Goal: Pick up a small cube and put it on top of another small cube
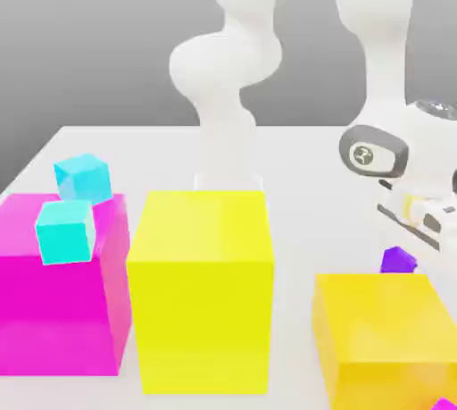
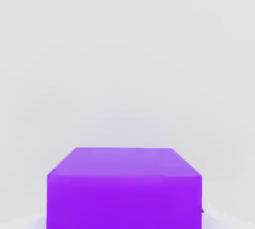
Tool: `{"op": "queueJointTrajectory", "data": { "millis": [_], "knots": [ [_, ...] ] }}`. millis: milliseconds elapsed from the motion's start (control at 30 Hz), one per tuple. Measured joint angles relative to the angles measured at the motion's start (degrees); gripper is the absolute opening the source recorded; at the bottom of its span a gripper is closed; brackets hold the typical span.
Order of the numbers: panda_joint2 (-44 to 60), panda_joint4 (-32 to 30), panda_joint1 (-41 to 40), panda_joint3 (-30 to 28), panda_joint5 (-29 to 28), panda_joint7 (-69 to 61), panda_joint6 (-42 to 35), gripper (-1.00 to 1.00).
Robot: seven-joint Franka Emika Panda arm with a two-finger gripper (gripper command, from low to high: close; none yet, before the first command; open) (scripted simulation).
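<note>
Stage: early in the job as you see it here; picking up is under way, stacking not yet done.
Purple cube (image 1: 398,260): whether gripped or resting on the white tabletop (image 1: 294,185) you cannot tell; just behind the right-hand yellow block (image 1: 386,337) and half hidden by it in the exterior view; nothing rests on it and it rests on no other cube.
End effector (image 1: 419,225): low at the purple cube, right above that yellow block's far edge; whether its jaws are apart or clamped you cannot tell from these pictures.
Hand view: the purple cube (image 2: 124,193) sits close under the camera, squarely in line.
Cyan cubes (image 1: 64,230): two, on the magenta block (image 1: 54,310), well apart from that yellow block, untouched.
Left to do: by my reading, you need a carry to a second small cube and a release on top.
</note>
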Motion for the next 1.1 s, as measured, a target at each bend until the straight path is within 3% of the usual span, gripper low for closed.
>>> {"op": "queueJointTrajectory", "data": {
  "millis": [100, 300, 933, 1067, 1100],
  "knots": [
    [-6.1, -1.15, -0.75, 1.63, 3.75, -2.74, -4.91, -1.0],
    [-17.29, 1.03, -11.45, -3.67, 5.44, -9.64, -17.46, -1.0],
    [-48.41, 10.53, -47.46, -31.09, -9.13, -22.31, -56.68, -1.0],
    [-46.83, 5.86, -49.65, -34.33, -11.1, -22.88, -50.47, -1.0],
    [-46.23, 4.71, -49.76, -34.84, -11.39, -22.92, -48.71, 1.0]
  ]
}}
